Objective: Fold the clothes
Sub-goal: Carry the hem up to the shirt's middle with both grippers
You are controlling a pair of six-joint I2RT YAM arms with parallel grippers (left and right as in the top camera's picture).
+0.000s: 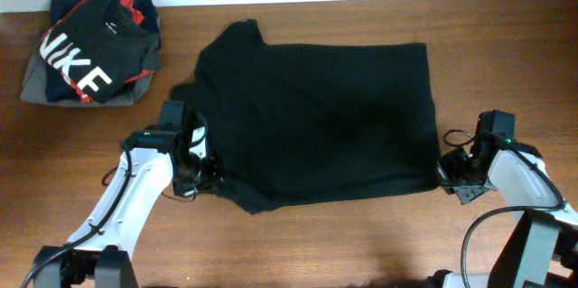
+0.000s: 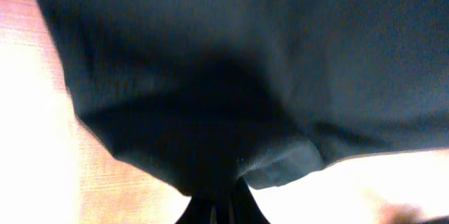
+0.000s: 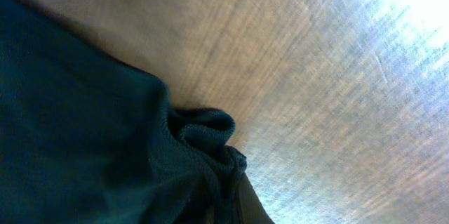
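One NIKE garment (image 1: 81, 53) overhead only; wrist close-ups, bunched clothes (image 3: 189, 140).

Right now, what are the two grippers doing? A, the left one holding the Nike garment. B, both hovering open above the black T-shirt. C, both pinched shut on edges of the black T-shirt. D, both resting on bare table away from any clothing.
C: the left gripper and right gripper sit at opposite near corners of the black T-shirt, and each wrist view shows its fabric bunched at the closed fingers.
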